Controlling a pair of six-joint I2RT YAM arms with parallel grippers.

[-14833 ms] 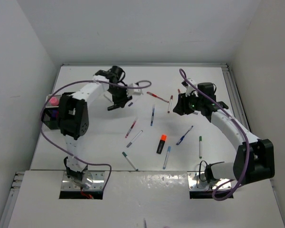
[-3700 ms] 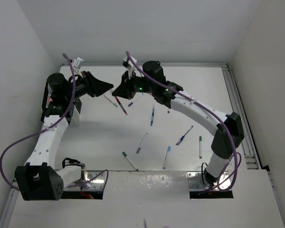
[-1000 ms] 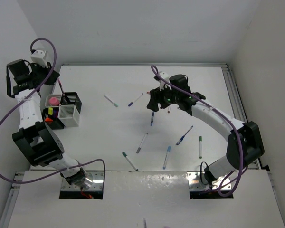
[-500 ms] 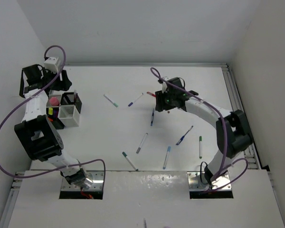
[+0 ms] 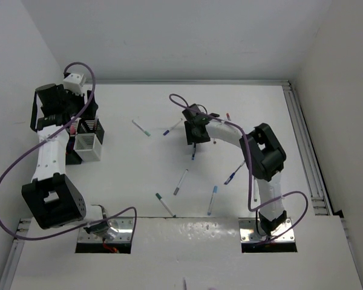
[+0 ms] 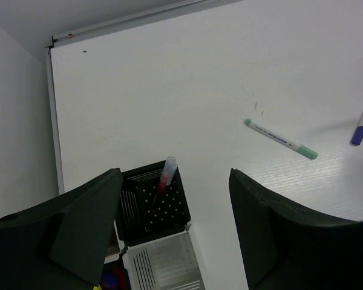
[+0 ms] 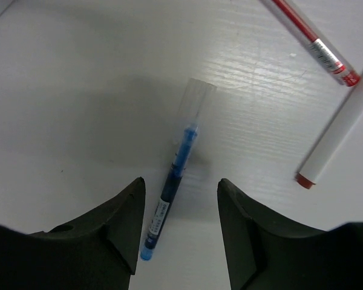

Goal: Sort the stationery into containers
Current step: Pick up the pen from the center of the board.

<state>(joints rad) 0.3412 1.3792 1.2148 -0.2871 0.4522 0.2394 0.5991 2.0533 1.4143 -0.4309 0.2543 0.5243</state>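
My left gripper [image 6: 175,176] is open and empty above the black mesh holder [image 6: 180,212], in which a red pen [image 6: 166,175] stands. A white holder [image 6: 169,266] sits next to it. From above, the left gripper [image 5: 81,118] hovers over the black holder [image 5: 92,125] and white holder [image 5: 88,145]. My right gripper [image 7: 178,184] is open, low over a blue pen [image 7: 169,199] that lies between its fingers, untouched. In the top view the right gripper [image 5: 193,134] is at that blue pen [image 5: 193,151].
A red pen [image 7: 311,39] and a white marker with a red cap [image 7: 336,139] lie right of the blue pen. A green-capped pen [image 5: 141,127] and a blue-tipped pen [image 5: 173,126] lie mid-table. More pens [image 5: 181,181] are scattered nearer.
The right gripper has swung left and come down over the blue pen. The left gripper has shifted right above the holders, where the red pen now stands in the black one.
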